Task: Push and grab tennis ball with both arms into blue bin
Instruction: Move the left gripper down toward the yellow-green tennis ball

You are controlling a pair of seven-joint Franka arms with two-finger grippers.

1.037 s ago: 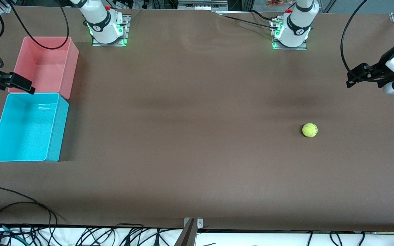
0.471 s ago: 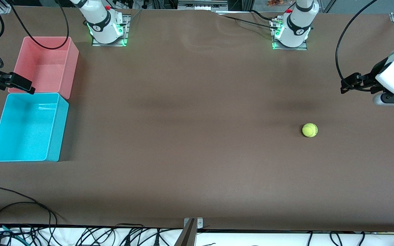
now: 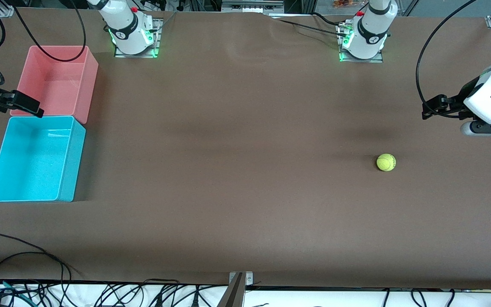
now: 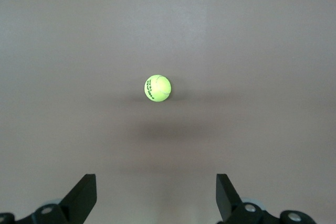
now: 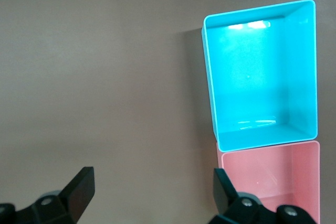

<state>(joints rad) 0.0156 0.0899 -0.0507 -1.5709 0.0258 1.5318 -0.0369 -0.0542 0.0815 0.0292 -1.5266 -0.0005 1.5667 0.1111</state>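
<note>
While the tennis ball (image 3: pixel 385 162) just sits out on the bare brown counter (image 3: pixel 245 170) toward the left arm's end, neither arm has a grip on anything. The left gripper (image 3: pixel 431 107) hangs over the counter near that end's edge, jaws spread wide and empty. In the left wrist view the ball (image 4: pixel 157 88) is out ahead of the jaws, lined up roughly with the gap between the two fingers (image 4: pixel 84 195) but well apart from them, nothing touching. You can make out dark print on the fuzz there.

The right gripper (image 3: pixel 26 104) is way over at the right arm's end, also wide open with nothing in it. It hangs over bare counter beside the blue bin (image 3: pixel 73 164) and the pink bin (image 3: pixel 91 74). From the right wrist view the blue bin (image 5: pixel 312 66) sits ahead of the jaws and off to one finger's side, with the pink bin (image 5: pixel 273 174) closer in, right up against that finger.

The two bins touch, short wall against short wall, the blue one nearer the front camera. Both are upright and have nothing in them. The ball is well apart from the blue bin, nearly the whole counter between them.
</note>
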